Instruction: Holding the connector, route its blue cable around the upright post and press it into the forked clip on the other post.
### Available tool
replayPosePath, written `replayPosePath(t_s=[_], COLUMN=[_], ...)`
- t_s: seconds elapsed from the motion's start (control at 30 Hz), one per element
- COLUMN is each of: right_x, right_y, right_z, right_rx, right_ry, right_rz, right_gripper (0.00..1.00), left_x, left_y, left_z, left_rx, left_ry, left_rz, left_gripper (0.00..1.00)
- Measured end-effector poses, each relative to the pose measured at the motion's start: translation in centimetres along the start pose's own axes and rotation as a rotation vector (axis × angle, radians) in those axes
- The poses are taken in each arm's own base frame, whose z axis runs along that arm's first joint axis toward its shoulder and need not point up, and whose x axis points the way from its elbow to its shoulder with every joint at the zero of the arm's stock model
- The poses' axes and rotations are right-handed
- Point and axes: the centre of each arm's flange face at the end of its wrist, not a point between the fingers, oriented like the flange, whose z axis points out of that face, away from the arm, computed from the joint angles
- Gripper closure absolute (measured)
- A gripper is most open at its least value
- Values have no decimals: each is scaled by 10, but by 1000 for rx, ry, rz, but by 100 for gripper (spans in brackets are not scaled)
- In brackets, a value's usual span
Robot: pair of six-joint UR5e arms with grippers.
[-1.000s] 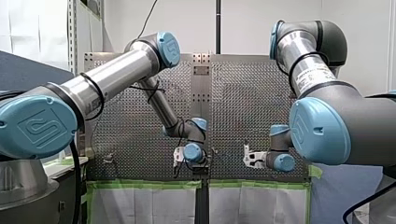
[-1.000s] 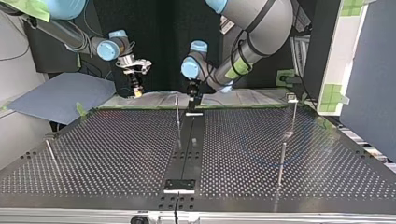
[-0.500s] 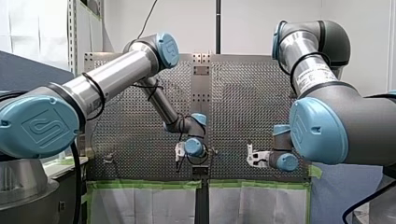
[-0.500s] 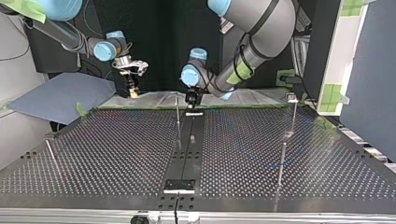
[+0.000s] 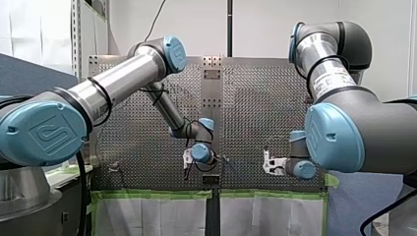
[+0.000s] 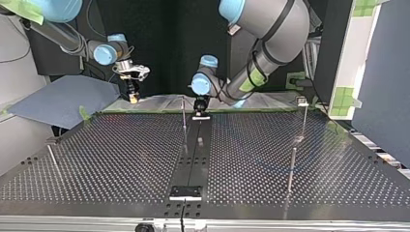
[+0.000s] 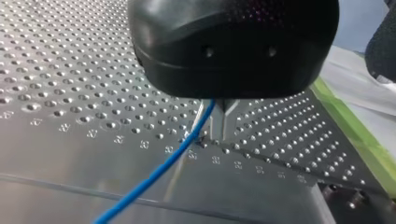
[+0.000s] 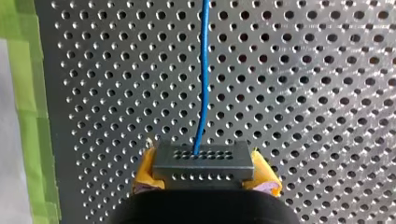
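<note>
- My right gripper (image 6: 132,96), at the top view's left: yellow pads (image 8: 264,178) clamped on the connector (image 8: 203,161), near the table's (image 6: 121,154) far edge.
- Blue cable (image 8: 203,70): runs from the connector ahead over the table.
- Upright post (image 6: 184,118): just beside my left gripper.
- My left gripper (image 6: 199,108), at the middle: at the cable; I cannot tell its grip.

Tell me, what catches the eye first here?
Two big grey arms with blue caps, my left arm and my right arm, reach over a perforated table. A thin blue cable runs from a grey connector clamped between the yellow pads of my right gripper. My left gripper pinches the cable farther along.
</note>
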Motion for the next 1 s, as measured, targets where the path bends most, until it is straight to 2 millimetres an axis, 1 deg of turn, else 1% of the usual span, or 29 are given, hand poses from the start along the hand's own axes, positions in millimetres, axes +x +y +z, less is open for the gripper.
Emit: replayPosePath(t_s=[0.43,0.8,1.0], right_x=[5,19,24], right_y=[17,33,39], right_z=[6,22,28], right_rx=[-53,-90,-98], right_ry=[16,47,58], right_rz=[-2,-3,-5], right_gripper=[100,100,100], left_x=[-6,-8,-9], left_y=[18,26,30], left_z=[10,14,16], left_rx=[-8,-9,-11], left_ry=[8,6,6], left_rz=[-26,-52,-57], left_gripper=[100,100,100])
